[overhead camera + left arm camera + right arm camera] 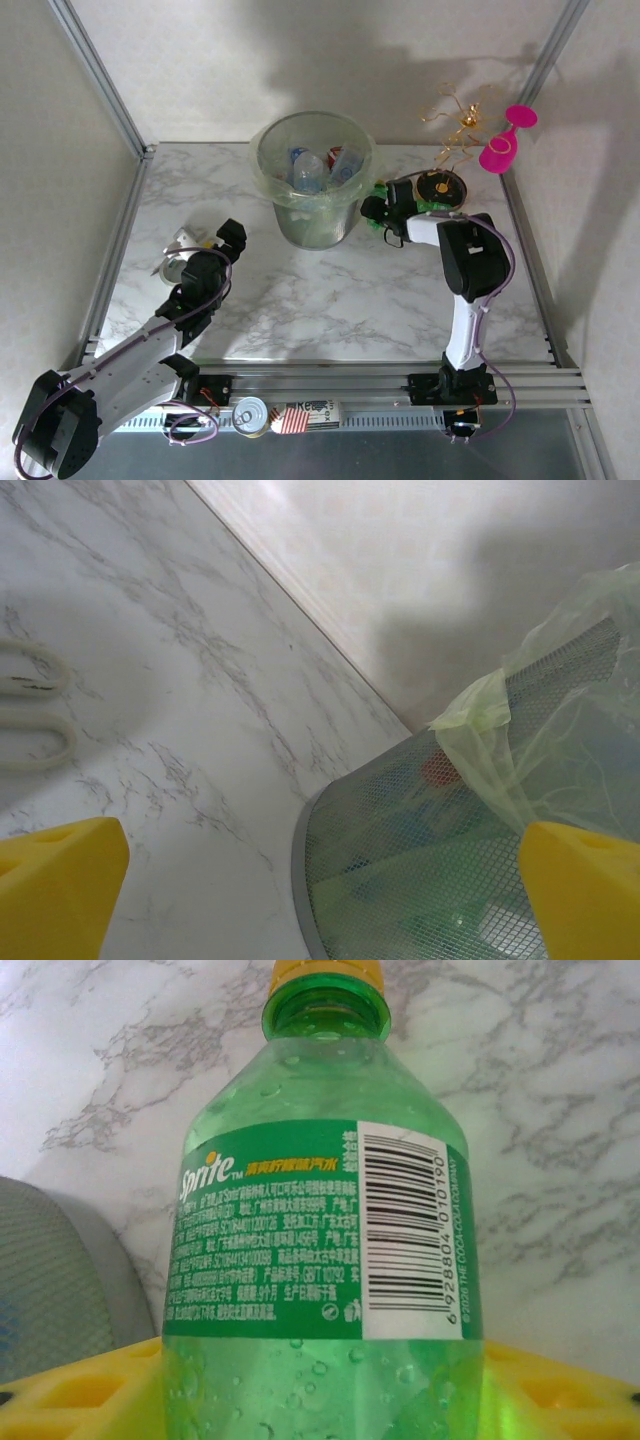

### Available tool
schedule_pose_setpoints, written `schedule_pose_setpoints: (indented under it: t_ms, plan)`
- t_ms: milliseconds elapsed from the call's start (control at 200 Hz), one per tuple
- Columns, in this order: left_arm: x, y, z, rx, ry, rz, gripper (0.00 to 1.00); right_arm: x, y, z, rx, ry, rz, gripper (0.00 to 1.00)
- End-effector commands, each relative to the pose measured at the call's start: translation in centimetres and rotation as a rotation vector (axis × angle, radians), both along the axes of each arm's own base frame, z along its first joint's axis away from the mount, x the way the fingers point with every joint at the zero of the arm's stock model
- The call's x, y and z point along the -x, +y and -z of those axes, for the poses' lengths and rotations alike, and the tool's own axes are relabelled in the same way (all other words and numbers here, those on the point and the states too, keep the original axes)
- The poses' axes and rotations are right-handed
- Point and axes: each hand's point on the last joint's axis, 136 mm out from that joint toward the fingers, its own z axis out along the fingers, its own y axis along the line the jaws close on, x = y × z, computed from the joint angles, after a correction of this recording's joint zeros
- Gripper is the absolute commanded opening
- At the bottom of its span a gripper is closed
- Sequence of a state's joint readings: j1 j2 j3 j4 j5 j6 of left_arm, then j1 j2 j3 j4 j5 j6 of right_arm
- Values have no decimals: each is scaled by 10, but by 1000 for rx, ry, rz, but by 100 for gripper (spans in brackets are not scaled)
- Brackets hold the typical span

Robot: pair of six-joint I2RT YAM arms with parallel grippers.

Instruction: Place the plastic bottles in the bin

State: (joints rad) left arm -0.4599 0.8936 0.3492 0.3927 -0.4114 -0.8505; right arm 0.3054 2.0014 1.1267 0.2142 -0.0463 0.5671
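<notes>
Leftmost, the left claw [232,235] hangs over the marble table [330,300] at left-centre of the top view. Its yellow fingers [60,880] are spread as wide as they go, with nothing between them. Just right of it, at upper centre, stands the bin [300,225], with several bottles [312,170] already lying inside. Right of the bin, close beside its wall, the right claw [373,210] is closed on a green bottle [320,1260]. Yellow fingers [560,1390] press both its sides, and its orange cap [325,972] points toward the top of the wrist frame.
</notes>
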Motion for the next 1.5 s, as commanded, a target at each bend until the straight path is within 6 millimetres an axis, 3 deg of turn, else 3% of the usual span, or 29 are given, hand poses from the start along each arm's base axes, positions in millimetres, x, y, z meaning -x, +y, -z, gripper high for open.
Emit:
schedule_pose_setpoints:
  t_ms: [0, 155, 426, 606, 791, 876, 1037, 1122, 1242, 1497]
  plan:
    - [-2, 1, -4, 25, -20, -4, 100, 25, 5, 2, -8, 47, -56, 58]
    - [-3, 2, -8, 30, -26, -11, 100, 41, 2, -22, -17, 5, -72, 55]
    - [-10, -5, -12, 56, -36, 8, 100, 70, -14, -94, 23, -132, -91, 54]
    - [-16, -11, -8, 64, -29, 29, 100, 89, -32, -163, 79, -287, -72, 53]
    - [-21, -17, -2, 67, -17, 47, 100, 105, -49, -250, 112, -493, -31, 52]
    - [-21, -17, 1, 65, -11, 51, 100, 113, -42, -291, 74, -596, -78, 53]
    - [-20, -16, 4, 56, -2, 52, 100, 124, 0, -350, -70, -738, -295, 52]
    - [-17, -15, 3, 53, -3, 49, 100, 118, 19, -363, -135, -751, -370, 52]
    - [-11, -9, 3, 47, -5, 35, 100, 99, 46, -367, -162, -739, -420, 52]
    - [8, 13, -5, 15, -22, -31, 100, 57, 105, -340, -31, -625, -460, 53]
